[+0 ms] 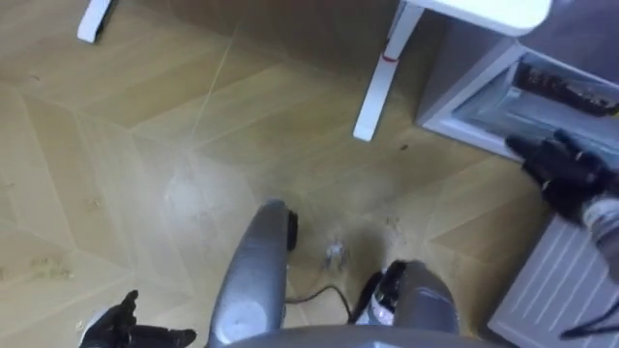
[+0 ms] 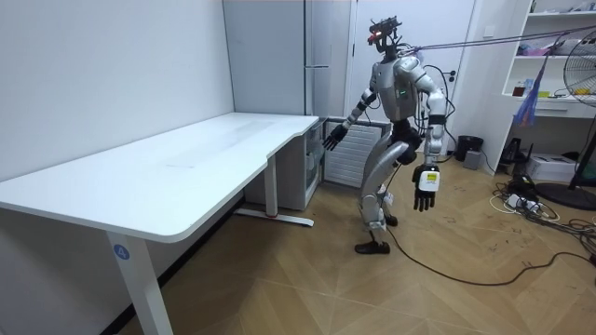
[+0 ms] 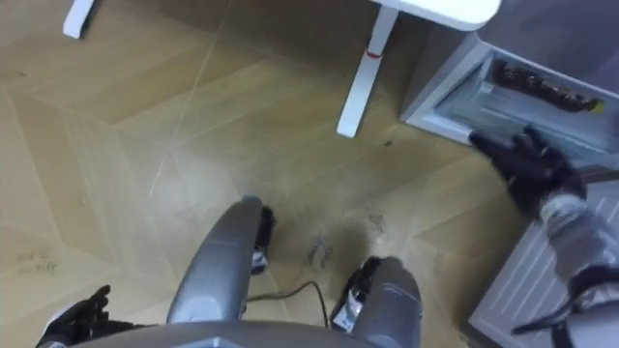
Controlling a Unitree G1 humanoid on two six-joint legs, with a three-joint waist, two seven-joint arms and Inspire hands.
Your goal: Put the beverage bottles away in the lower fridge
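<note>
Reaching right hand (image 1: pixel 566 174), fingers straight, to front edge of open fridge (image 1: pixel 455 92) near white desk leg (image 1: pixel 377 87), with left hand (image 1: pixel 121 327) low.

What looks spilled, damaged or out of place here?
Nothing stands out. The fridge is open at floor level, the empty right hand reaches toward it, and the left hand hangs open and empty.

White desk (image 2: pixel 186 163): long top with rounded corners, set against the wall (image 2: pixel 102 65); white legs, one foot (image 1: pixel 377 82) resting on the floor.
Floor (image 2: pixel 447 288): light wood, herringbone pattern.
Shelf unit (image 2: pixel 559 56): white, at the room view's right.
Standing fan (image 2: pixel 582 84): beside the shelves.
Black bin (image 2: pixel 470 149): near the far wall.
</note>
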